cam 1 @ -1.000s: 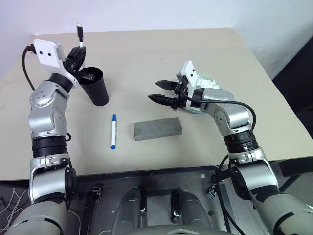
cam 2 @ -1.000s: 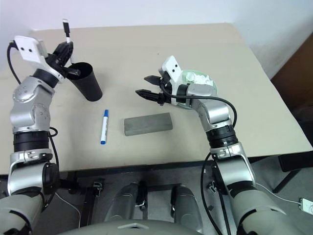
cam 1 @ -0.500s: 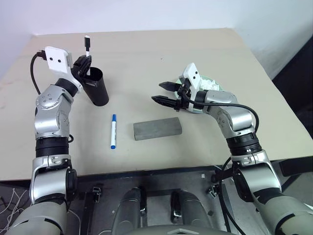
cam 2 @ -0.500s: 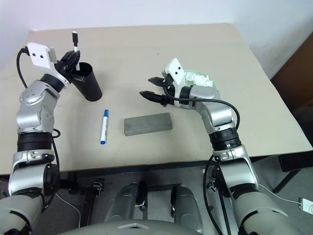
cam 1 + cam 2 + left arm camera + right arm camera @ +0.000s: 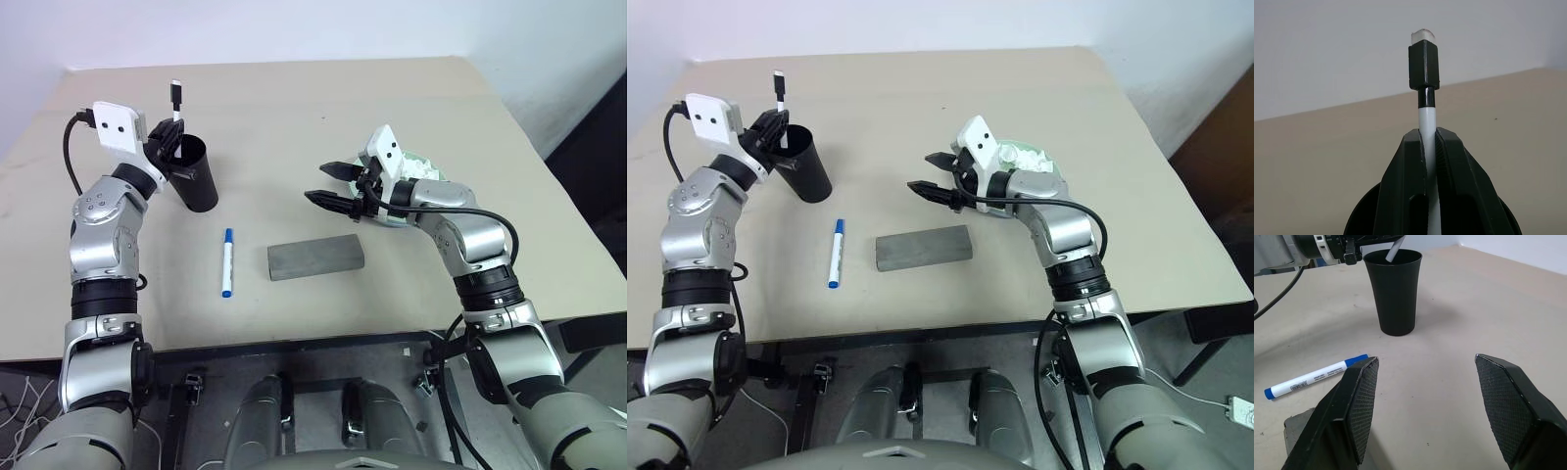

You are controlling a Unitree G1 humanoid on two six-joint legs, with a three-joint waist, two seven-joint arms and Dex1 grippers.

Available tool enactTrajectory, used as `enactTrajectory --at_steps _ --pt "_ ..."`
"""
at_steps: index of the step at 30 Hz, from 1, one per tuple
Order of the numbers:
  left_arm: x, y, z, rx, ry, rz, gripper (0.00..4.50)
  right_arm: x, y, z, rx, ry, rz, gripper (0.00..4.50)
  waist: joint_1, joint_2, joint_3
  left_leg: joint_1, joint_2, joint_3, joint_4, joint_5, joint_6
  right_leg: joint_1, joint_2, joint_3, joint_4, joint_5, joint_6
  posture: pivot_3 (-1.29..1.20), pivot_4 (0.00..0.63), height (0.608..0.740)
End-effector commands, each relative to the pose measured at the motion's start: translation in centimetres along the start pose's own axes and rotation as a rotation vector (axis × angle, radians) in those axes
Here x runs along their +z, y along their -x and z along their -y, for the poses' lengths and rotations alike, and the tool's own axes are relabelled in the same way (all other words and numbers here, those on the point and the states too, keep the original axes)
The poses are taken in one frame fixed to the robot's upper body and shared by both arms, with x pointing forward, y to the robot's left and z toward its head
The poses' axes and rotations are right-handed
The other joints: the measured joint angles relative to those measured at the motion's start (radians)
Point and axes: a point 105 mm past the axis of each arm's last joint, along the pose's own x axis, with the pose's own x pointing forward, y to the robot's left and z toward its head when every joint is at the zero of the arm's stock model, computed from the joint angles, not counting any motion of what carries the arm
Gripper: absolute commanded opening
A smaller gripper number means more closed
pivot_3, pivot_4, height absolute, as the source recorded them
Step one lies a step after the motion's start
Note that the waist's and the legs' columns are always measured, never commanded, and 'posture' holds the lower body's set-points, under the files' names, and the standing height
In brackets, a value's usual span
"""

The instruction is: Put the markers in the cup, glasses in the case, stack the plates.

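Observation:
My left gripper [image 5: 168, 140] is shut on a white marker with a black cap [image 5: 1424, 63] and holds it upright. The marker's lower end dips into the mouth of the black cup [image 5: 199, 184], which stands at the far left. A second marker [image 5: 227, 262], white with blue cap and end, lies flat in front of the cup. The grey case [image 5: 315, 257] lies closed at the table's middle. My right gripper [image 5: 319, 183] hovers open just beyond the case, pointing left with nothing between its fingers. A mint-green plate [image 5: 1051, 168] shows behind my right hand. The glasses are out of view.
A crumpled white paper wad [image 5: 1027, 154] rests on the green plate. The beige table has bare room at the far side and the right. Its front edge runs close below the case and the blue marker.
My left gripper has sunk a little, bringing the marker down into the cup's mouth. The right arm has stayed put.

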Motion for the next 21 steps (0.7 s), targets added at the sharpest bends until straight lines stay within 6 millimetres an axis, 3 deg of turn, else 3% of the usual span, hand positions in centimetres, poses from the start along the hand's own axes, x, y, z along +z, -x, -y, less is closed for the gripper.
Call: enactTrajectory --at_steps 1,21 --pt "1.92 0.24 -0.59 0.017 -0.056 0.053 0.0 1.2 -0.02 -0.02 -0.001 0.046 0.033 3.31 0.0 0.0 0.0 0.0 0.0 0.0 0.0 0.0 0.0 0.0 0.0 0.0 0.0 0.0 0.0 0.0 0.15 0.715" --pt "1.66 0.21 -0.13 0.012 -0.062 0.038 0.0 0.97 0.08 0.18 -0.013 0.076 0.025 3.31 0.0 0.0 0.0 0.0 0.0 0.0 0.0 0.0 0.0 0.0 0.0 0.0 0.0 0.0 0.0 0.0 0.15 0.715"
